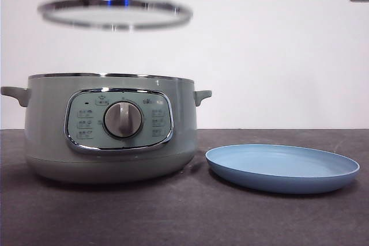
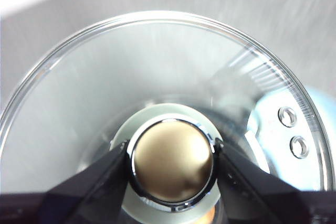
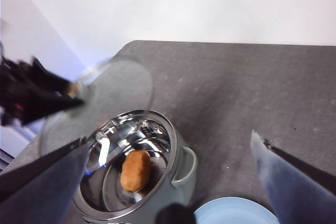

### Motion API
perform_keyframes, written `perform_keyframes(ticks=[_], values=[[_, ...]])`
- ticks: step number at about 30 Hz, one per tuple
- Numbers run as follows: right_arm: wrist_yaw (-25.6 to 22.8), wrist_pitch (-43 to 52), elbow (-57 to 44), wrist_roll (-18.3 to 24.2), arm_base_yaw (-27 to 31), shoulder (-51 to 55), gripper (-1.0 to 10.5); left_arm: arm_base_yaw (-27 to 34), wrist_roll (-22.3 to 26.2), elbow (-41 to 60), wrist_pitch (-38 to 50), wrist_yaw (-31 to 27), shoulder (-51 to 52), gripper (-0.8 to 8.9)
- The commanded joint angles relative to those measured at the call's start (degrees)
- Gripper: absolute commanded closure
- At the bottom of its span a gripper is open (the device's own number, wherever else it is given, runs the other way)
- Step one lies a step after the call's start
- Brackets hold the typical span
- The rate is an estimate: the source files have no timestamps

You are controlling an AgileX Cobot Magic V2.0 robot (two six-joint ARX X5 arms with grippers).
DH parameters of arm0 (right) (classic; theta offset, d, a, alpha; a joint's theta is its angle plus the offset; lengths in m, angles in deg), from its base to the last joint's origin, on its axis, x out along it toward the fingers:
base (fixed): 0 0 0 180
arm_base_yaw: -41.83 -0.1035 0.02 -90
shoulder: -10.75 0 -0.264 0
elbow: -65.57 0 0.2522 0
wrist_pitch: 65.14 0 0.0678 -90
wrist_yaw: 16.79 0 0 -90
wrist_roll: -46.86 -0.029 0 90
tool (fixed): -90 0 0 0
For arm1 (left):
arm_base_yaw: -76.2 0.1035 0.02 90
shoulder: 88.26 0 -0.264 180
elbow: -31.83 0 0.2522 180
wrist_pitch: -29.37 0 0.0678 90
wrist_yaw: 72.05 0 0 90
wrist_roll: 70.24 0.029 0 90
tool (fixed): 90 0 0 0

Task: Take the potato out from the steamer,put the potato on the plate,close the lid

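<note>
I have the left pincer (image 2: pixel 172 157) clamped on the knob (image 2: pixel 172 162) of the glass lid (image 1: pixel 115 14), and the lid hangs in the air well above the steamer (image 1: pixel 106 128), a little toward its left side in the front view and tipped slightly. So I judge the lid-off step as good as done, with the potato not yet taken. The potato (image 3: pixel 136 170) lies on the shiny floor inside the open pot, lengthwise and untouched.

My right pincer (image 3: pixel 173 182) hovers high over the table (image 3: pixel 236 103) with its jaws wide apart and nothing between them; the potato sits below it and a little to one side (still well apart from the jaws). The next move, as I see it, calls for lowering that pincer straight into the pot, clear of the chrome rim, and closing across the potato's narrow width. The light-blue plate (image 1: pixel 282 168) waits just beside the steamer on its right.
</note>
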Motion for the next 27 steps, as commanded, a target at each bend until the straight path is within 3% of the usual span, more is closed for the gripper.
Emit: perform_keyframes(ticks=[1,4,6,16,21,27], values=[[0.02,1.01,0.28,-0.85,-0.98,0.00,2.3,0.17,2.38,-7.61,-1.77,-0.44,0.87,8.21],[0.04,2.75,0.28,-1.25,-2.75,-0.20,3.6,0.22,3.50,-13.88,-4.79,-0.76,1.46,8.21],[0.04,3.85,0.33,-1.22,-4.31,-0.37,3.9,0.22,4.28,-18.10,-6.97,-3.74,1.88,8.21],[-1.40,3.76,5.51,-1.20,-15.87,-7.72,3.7,0.22,6.51,-34.14,-21.77,-30.45,3.58,8.21],[-11.26,-1.51,14.32,1.75,-25.07,-17.22,3.7,0.20,6.23,-34.42,-24.00,-38.03,6.64,8.21],[-22.38,-10.93,27.87,6.10,-34.42,-31.58,3.7,0.20,5.53,-34.42,-24.13,-37.90,9.20,8.21]])
